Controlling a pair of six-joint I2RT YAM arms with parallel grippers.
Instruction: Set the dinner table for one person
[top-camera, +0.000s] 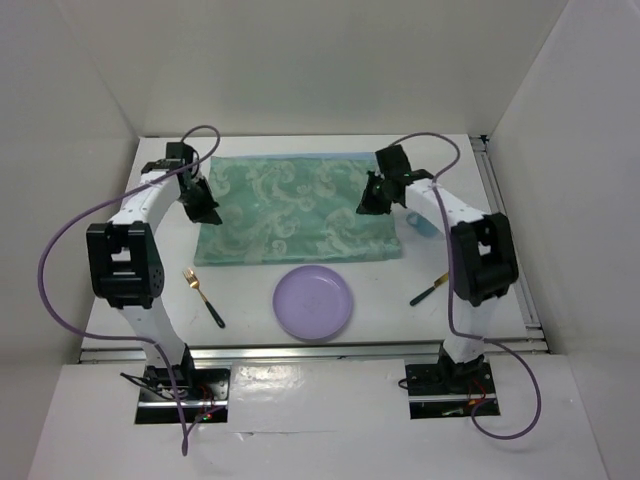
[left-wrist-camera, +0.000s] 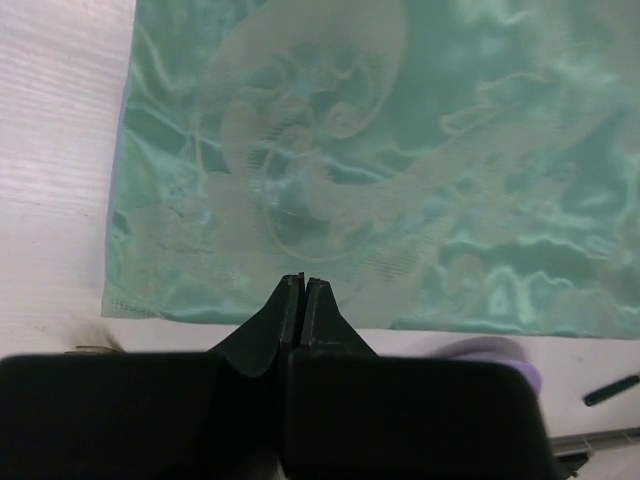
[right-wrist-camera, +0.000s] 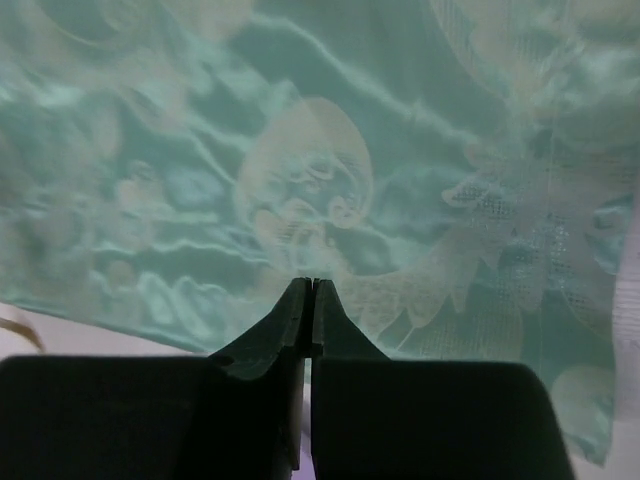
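The big white counter (top-camera: 250, 300) fills the middle of the scene, with both arms standing at its near edge. It is flat and plain, and everything else lies on it.

A shiny green cloth mat (top-camera: 295, 210) with pale swirls lies on the far half of the counter. A round purple plate (top-camera: 313, 302) sits just near of the mat, in the middle. A fork (top-camera: 204, 297) with a gold head and a black handle lies to the left of the plate, a little apart from it. On the right, another piece of cutlery (top-camera: 430, 290) with a black handle pokes out from behind the right arm; I cannot tell what kind it is. A small blue thing (top-camera: 421, 226) sits just past the right edge of the mat, partly hidden by that arm.

The left claw (left-wrist-camera: 303, 285) is clenched tight, with its two fingers pressed together and nothing between them. It is over the left side of the mat. The right claw (right-wrist-camera: 310, 286) is clenched the same way, holding nothing, over the right side of the mat. Neither claw touches the cloth.
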